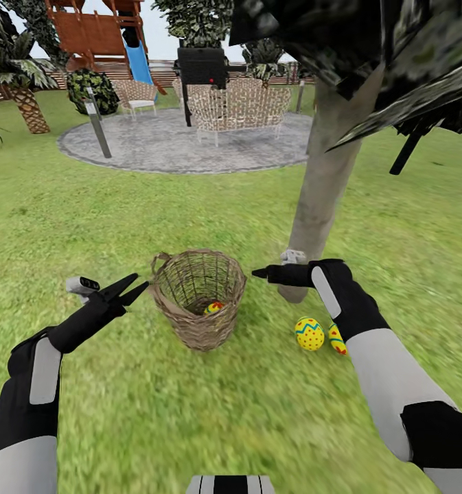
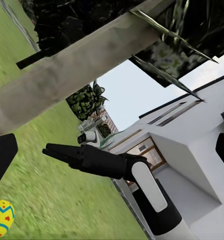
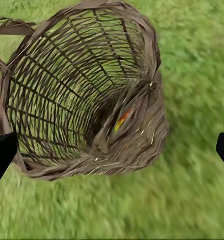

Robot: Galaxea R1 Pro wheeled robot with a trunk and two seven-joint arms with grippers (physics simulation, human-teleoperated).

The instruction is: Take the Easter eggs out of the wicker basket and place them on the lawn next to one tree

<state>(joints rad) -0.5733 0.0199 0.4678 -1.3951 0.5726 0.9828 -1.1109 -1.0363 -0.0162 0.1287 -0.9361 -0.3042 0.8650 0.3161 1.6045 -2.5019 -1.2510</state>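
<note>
Right end effector [image 1: 259,273] open, empty, beside wicker basket [image 1: 198,296], egg [image 1: 214,307] inside

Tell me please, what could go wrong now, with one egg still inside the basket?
1. The last egg lies deep in the narrow wicker basket; the right gripper reaching in may tip it.
2. Two eggs lie on the lawn by the tree, under the right arm; lowering it might knock them away.
</note>
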